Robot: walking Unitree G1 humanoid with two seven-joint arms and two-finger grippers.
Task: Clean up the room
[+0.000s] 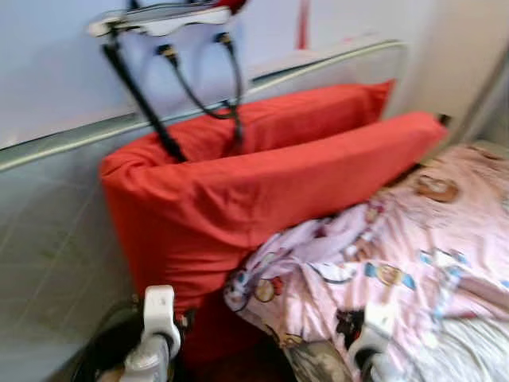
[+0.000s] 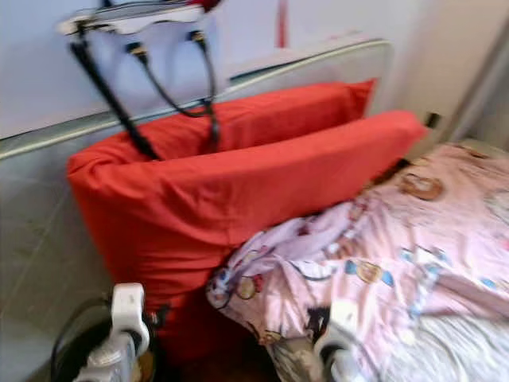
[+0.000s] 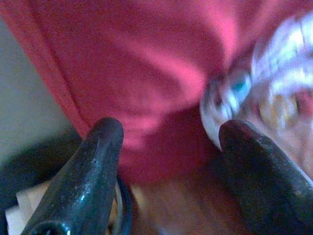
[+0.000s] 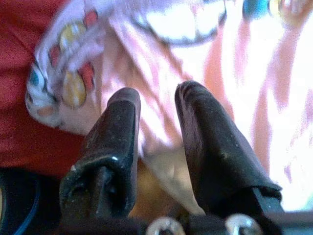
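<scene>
1. The left claw (image 3: 168,142) has its two black fingers (image 3: 95,161) spread wide apart with nothing between them.
2. Straight ahead of the left claw stands a large red pillow (image 1: 262,199), propped on edge; through the gap between the fingers its red cloth fills the far side, close but not touched.
3. The pillow (image 1: 318,111) is folded, its back half just behind the front half, both leaning against a grey mattress stood on its edge by the wall.
4. Beyond the left claw's one finger, toward the right claw, the bunched corner of a pink printed blanket (image 1: 413,247) presses against the lower edge of the pillow's front half.
5. Below and beside the left claw, near the floor, sits a dark round thing (image 1: 107,350) with black cable looped about it; what it is cannot be told.
6. The right claw (image 4: 156,105) has its fingers (image 4: 115,142) only narrowly parted, a slim gap between them, and they pinch nothing.
7. The pink blanket lies right in front of the right claw and spreads away beyond it over the bed; its rumpled patterned corner is off to the side nearer the left claw.
8. Far above and ahead of the left claw, a handbag (image 1: 163,20) with long black straps (image 1: 143,103) is in front of the upright mattress, the straps hanging down onto the pillow.
9. The head views are somewhat blurred.
</scene>
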